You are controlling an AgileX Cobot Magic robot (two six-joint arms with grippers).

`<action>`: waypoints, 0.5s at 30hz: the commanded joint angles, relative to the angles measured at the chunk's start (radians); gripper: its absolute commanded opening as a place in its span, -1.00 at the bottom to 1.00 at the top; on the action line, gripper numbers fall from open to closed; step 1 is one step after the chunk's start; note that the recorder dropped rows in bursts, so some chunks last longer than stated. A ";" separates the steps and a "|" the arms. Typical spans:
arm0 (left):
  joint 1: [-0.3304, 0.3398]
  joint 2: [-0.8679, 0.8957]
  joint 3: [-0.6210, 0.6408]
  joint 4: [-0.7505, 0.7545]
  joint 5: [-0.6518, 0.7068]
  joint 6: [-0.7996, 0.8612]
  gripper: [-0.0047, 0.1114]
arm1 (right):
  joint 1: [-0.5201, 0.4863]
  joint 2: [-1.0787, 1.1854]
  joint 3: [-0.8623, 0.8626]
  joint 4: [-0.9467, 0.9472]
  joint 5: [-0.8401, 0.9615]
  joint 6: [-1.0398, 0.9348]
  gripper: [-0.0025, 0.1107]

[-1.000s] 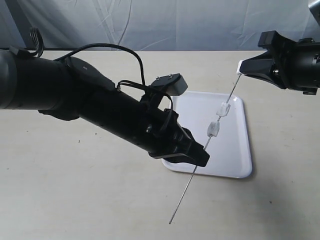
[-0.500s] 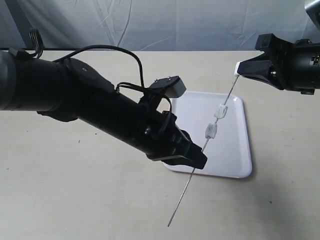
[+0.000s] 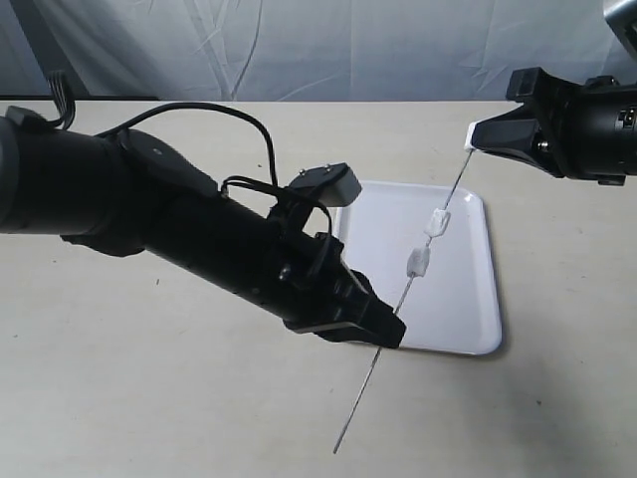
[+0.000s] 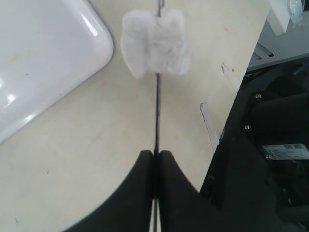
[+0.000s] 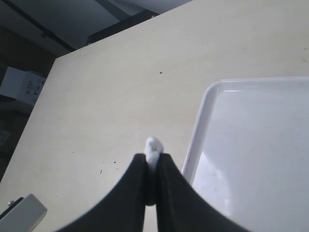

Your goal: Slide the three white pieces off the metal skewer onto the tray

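The thin metal skewer [image 3: 364,396] slants over the white tray [image 3: 468,314], its lower end off the tray's near edge. My left gripper [image 3: 386,334] is shut on the skewer [image 4: 157,111] below two white pieces [image 3: 438,223] [image 3: 419,262] threaded on it. The nearer piece [image 4: 154,43] shows large in the left wrist view, apart from the left gripper [image 4: 155,154]. At the skewer's upper end my right gripper [image 3: 477,135] is shut on a third white piece [image 5: 153,145], which sticks out past the tips of the right gripper [image 5: 153,155].
The tan table [image 3: 149,398] stretches round the tray. The thick black left arm [image 3: 149,214] with its cable loop lies across the left half. A grey cloth backdrop [image 3: 328,45] hangs behind. The tray's rim [image 5: 195,140] lies beside the right jaws.
My left gripper has slid a little down the skewer toward its lower end. The two threaded pieces and the skewer shifted slightly down and left. The right gripper has barely moved.
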 commanded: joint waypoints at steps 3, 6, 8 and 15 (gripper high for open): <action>-0.014 0.004 0.026 0.044 0.070 0.037 -0.92 | -0.014 -0.004 -0.029 0.074 -0.099 -0.014 -0.96; -0.014 0.004 0.026 0.044 0.072 0.037 -0.92 | -0.014 -0.004 -0.029 0.069 -0.096 -0.014 -0.96; -0.014 0.004 0.026 0.044 0.072 0.037 -0.92 | -0.014 -0.004 -0.029 0.059 -0.086 -0.014 -0.96; -0.014 0.004 0.026 0.044 0.058 0.039 -0.92 | -0.014 -0.004 -0.029 0.052 -0.062 -0.014 -0.74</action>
